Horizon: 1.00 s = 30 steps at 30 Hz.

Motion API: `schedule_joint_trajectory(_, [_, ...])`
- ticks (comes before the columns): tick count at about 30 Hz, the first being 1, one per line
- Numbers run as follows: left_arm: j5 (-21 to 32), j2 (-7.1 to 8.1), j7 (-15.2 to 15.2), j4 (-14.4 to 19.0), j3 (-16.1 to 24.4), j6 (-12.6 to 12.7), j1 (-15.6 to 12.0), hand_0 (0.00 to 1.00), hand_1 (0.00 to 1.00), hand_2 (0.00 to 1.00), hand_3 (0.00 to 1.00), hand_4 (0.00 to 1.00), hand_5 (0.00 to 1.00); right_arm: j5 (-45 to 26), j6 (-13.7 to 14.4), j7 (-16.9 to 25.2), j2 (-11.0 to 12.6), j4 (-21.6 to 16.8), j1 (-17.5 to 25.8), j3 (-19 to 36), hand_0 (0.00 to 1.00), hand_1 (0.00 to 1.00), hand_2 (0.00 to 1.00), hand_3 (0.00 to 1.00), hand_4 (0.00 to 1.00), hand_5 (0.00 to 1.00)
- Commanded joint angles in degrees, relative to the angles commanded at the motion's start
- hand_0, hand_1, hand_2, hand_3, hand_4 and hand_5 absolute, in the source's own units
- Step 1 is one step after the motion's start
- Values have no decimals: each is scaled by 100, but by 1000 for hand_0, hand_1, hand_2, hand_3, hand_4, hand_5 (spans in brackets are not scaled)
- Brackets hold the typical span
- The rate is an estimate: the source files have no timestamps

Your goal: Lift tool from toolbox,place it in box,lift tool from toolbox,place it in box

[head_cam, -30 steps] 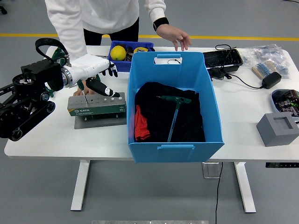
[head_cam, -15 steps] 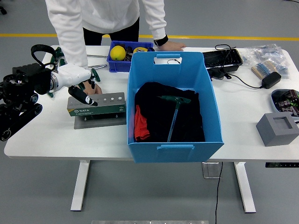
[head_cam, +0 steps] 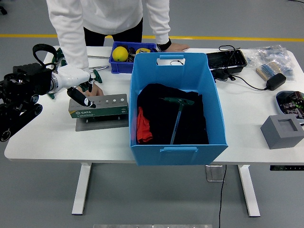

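My left hand (head_cam: 78, 94) hangs over the left end of the toolbox (head_cam: 102, 107), which sits on the table (head_cam: 57, 137) left of the box (head_cam: 178, 154). One dark digit points down toward the row of holes in the toolbox top, but I cannot tell whether the hand is closed on anything. Just behind my hand are some green handles (head_cam: 91, 78). I take them for the tools still to be lifted, though my wrist hides how they are seated. A person's hand (head_cam: 96, 90) rests at the toolbox's far edge, close beside mine, so I would have to work without pinching it. To the right, one tool (head_cam: 178, 101) already lies in the box on a black cloth (head_cam: 156, 95), with its green cross handle at the far end and its thin shaft running toward me. Going by that one, I expect the next tool to be stiff steel, light enough for one hand, and not fragile. The bare shaft looks smooth and narrow, so it would likely slip or twist in my grip. The better hold is the green cross handle, wrapped from above with the shaft hanging between my digits. It should come straight up out of its hole; if it tilts, I judge it could bind and drag the toolbox along. The cloth should soften the landing, so a low release will do. The person's other hand (head_cam: 175, 46) lies on the table beyond the box. My right hand is out of sight.
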State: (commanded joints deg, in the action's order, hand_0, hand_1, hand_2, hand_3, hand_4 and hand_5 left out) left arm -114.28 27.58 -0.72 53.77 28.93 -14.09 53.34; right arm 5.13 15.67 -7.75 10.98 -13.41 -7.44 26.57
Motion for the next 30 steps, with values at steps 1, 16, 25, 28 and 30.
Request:
schedule_joint_trajectory(1, [4, -3, 9, -5, -17, -21, 6, 608, 636, 671, 570, 940, 648, 7, 1, -3, -2, 0, -1, 7, 628, 601, 670, 547, 758, 661])
schedule_joint_trajectory(16, [21, -38, 117, -103, -165, -157, 104, 583, 534, 505, 516, 934, 653, 42, 4, -15, -3, 0, -15, 26, 629, 601, 670, 547, 758, 661])
schedule_joint_trajectory(25, [48, -72, 116, -196, -267, -154, 133, 581, 513, 451, 494, 934, 652, 39, 4, -13, 0, 3, -26, 27, 629, 601, 670, 547, 759, 661])
schedule_joint_trajectory(28, [71, -94, 92, -235, -296, -122, 150, 579, 444, 385, 432, 931, 655, 44, 4, -14, 1, 4, -31, 29, 629, 601, 670, 547, 760, 662])
schedule_joint_trajectory(30, [78, -103, 85, -251, -310, -109, 159, 579, 444, 385, 432, 931, 655, 48, 3, -15, 1, 4, -33, 29, 629, 601, 670, 547, 760, 662])
